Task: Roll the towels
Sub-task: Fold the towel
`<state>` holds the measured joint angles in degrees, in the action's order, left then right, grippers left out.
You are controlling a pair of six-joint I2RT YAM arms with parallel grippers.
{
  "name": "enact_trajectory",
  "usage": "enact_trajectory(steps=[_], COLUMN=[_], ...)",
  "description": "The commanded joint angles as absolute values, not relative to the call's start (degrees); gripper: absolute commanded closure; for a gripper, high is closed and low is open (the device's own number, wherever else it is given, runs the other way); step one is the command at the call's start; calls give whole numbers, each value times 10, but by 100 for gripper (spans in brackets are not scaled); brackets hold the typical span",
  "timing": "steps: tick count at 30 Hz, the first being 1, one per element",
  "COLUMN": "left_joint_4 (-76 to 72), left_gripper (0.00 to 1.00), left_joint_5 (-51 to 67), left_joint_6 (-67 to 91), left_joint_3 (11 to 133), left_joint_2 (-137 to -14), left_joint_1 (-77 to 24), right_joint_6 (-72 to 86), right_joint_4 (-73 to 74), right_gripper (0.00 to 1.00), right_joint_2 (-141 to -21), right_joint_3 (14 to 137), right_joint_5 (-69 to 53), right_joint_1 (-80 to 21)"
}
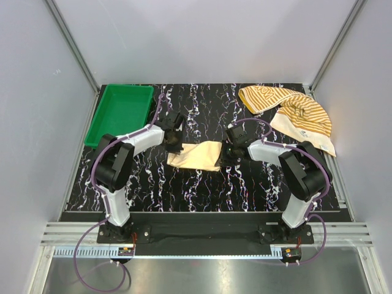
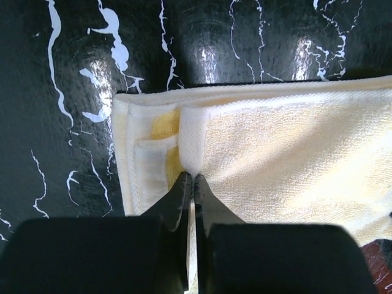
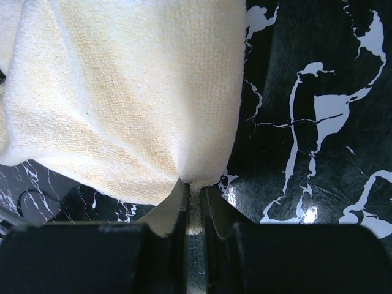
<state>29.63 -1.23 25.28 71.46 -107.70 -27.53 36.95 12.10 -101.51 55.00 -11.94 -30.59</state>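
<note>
The left gripper [image 2: 191, 182] and right gripper [image 3: 191, 187] each pinch an opposite end of the pale yellow towel [image 1: 197, 155] mid-table [image 1: 257, 184], while the striped towel [image 1: 294, 110] lies crumpled at the far right corner

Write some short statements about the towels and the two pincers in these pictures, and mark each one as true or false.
1. The left pincer is shut on one end of the pale yellow towel. True.
2. The right pincer hangs open above the striped towel. False: it is shut on the other end of the pale yellow towel.
3. The striped towel lies in the green tray. False: it lies crumpled at the far right corner of the table; the tray is at the far left.
4. The pale yellow towel lies between the two arms, near the middle of the table. True.
</note>
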Motion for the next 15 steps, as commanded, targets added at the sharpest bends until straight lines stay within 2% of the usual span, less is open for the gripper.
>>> enact_trajectory(steps=[1,15], left_joint_4=[296,349], left_gripper=[100,100], left_joint_5=[-3,-98], left_joint_6=[254,240], left_joint_3=[707,732], left_joint_2=[-1041,-1013], left_joint_1=[-279,-275], right_joint_6=[347,339], right_joint_4=[184,191], right_gripper=[92,92], right_joint_2=[-1042,-1049], right_joint_3=[542,548], right_joint_5=[-106,-108], right_joint_1=[-307,-307])
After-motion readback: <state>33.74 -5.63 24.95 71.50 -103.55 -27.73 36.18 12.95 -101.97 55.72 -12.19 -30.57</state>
